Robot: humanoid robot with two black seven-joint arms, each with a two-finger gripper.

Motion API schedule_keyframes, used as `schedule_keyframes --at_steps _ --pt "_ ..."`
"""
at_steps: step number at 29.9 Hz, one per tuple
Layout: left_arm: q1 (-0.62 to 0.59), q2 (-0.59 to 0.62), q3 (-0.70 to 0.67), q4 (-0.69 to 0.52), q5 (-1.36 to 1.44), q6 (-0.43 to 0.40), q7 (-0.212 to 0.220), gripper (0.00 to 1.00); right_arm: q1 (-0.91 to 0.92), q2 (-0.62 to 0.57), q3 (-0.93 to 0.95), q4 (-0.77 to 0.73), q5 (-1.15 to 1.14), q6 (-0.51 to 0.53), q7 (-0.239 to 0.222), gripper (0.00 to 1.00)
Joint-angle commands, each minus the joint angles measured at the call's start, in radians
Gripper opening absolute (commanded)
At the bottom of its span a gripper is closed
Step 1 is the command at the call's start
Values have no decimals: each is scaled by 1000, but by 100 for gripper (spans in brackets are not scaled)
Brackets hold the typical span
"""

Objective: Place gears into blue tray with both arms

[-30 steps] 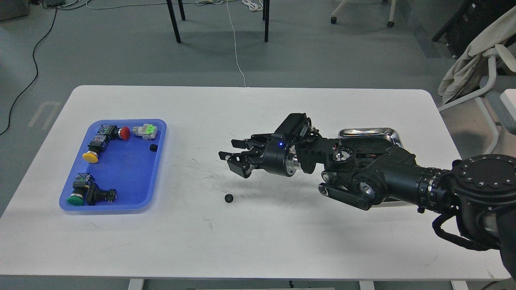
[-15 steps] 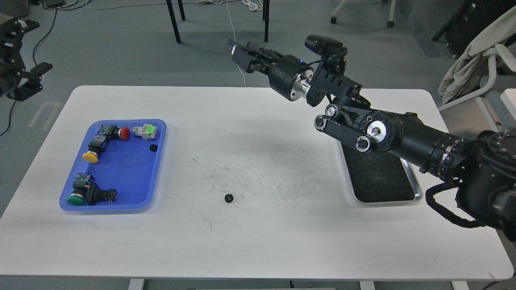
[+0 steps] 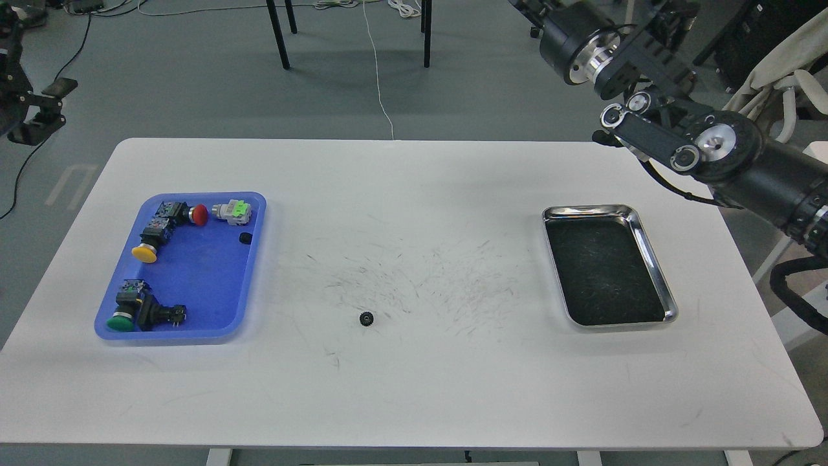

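White counter (image 3: 414,388), scuffed with dark marks in the middle. One gear (image 3: 367,318) lies flat on the counter, front of centre, between the two trays, nearer the blue tray (image 3: 213,304) and touching nothing. A small black round piece (image 3: 245,238) sits inside the blue tray by its right rim; too small to tell if it is a gear. The blue tray at the left also holds push-button switches: red cap (image 3: 200,214), green-white one (image 3: 233,210), yellow cap (image 3: 145,253), green cap (image 3: 119,320). Steel tray (image 3: 653,259) at the right, dark bottom, nothing in it.

Right arm (image 3: 711,145) is raised high over the far right corner, well apart from the gear; its gripper runs off the top edge, so it is out of view. Left gripper (image 3: 35,113) hangs at the far left edge, off the counter, fingers seem apart but too dark and cut off, cannot tell for sure.
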Motion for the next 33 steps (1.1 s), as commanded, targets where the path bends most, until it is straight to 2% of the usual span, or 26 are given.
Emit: schedule_keyframes --at_steps 1,3,5,8,11,17,23,25,30,32,33 --pt "36 9 3 -13 -148 -12 -84 94 2 -7 2 -3 16 -5 -6 66" --pt "57 5 3 -22 -156 -7 -145 94 2 -9 2 0 56 -9 -14 66" --pt "68 -12 3 -20 -154 31 -175 94 0 -9 2 -3 85 -9 -21 66" --pt "71 -23 32 -68 -143 74 -158 95 0 -15 2 -3 100 -21 -23 66" --pt "62 -26 112 -103 -127 77 -114 95 -1 -26 2 -3 100 -23 -24 66" --pt "48 -4 170 -188 92 80 21 95 -4 -43 2 -3 100 -26 -24 66" --pt "48 3 213 -247 407 79 34 95 -12 -43 2 3 100 -40 -26 66" --pt "40 12 244 -252 505 66 20 97 -14 -44 2 3 100 -40 -26 66" --pt "-18 37 249 -267 574 -72 14 98 -14 -44 -7 3 100 -40 -26 68" --pt "-33 32 252 -258 571 -26 9 98 -14 -44 -7 3 100 -38 -26 68" --pt "-30 28 255 -260 574 11 28 98 -14 -44 -7 3 100 -38 -26 68"
